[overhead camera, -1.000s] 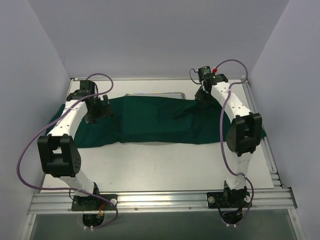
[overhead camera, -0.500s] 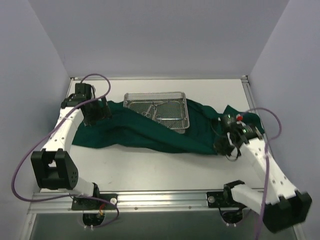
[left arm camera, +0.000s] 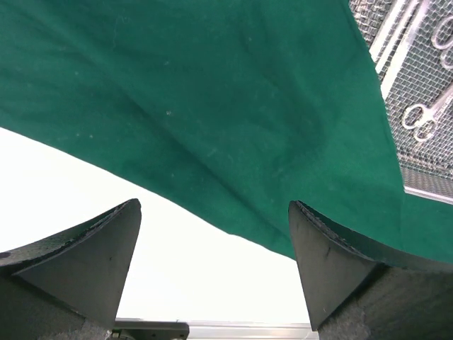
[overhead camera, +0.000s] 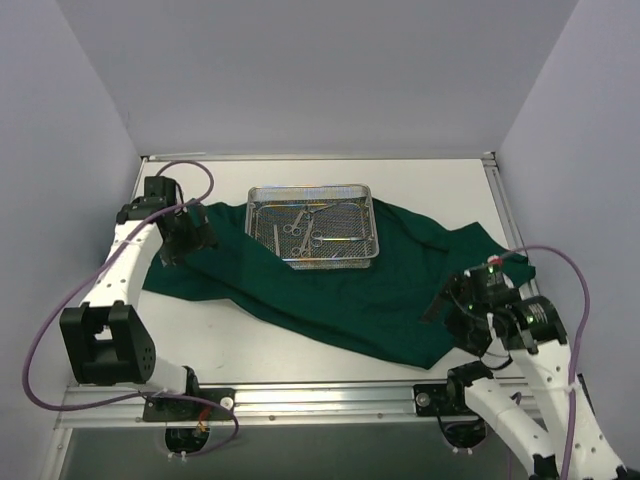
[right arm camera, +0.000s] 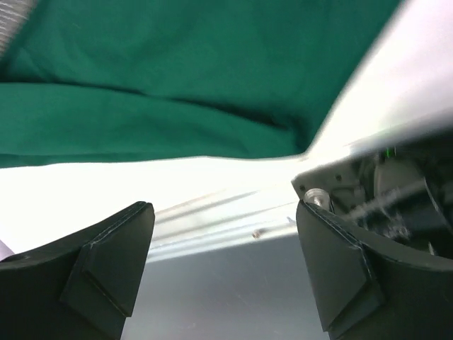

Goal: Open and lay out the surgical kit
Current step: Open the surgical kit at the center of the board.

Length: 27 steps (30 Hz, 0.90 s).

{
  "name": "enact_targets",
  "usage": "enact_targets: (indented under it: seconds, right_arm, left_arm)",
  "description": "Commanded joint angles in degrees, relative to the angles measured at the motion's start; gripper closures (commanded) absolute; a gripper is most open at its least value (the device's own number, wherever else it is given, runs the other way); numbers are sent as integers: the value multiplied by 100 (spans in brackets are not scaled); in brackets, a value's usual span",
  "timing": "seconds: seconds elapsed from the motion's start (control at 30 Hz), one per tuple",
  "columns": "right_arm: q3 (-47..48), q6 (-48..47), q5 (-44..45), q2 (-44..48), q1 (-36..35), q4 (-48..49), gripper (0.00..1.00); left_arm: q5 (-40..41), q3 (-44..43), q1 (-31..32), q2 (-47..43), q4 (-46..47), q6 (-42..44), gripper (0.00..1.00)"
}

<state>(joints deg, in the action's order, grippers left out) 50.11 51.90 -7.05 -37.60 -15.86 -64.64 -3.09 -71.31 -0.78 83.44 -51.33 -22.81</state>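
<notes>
Both grippers stand wide and empty beside the opened surgical kit.

The right gripper (right arm camera: 224, 207) has its fingers far apart with nothing between them, just off the near right corner of the dark green cloth (overhead camera: 380, 290), by the front edge of the table (overhead camera: 250, 335). The left gripper (left arm camera: 212, 207) is spread just as wide, holding nothing, over the cloth's left end. The wire-mesh tray (overhead camera: 310, 188) sits uncovered on the far middle of the cloth, with the ring-handled instruments (overhead camera: 300, 225) lying inside it.
</notes>
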Motion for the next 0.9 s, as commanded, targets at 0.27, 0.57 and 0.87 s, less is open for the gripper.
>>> enact_targets:
  seconds: [0.27, 0.57, 0.87]
  right_arm:
    - [2020, -1718, 442, -2611, -31, 1725, 15]
    - [1204, -1411, 116, -2348, -23, 2605, 15]
    - [905, -1560, -51, -2515, 4, 3089, 15]
  left_arm:
    - [572, -2701, -63, 1990, -1044, 199, 6]
    - [941, -5242, 340, 4073, -2328, -926, 6]
    - [1775, -6974, 903, 5304, -3269, -1612, 6]
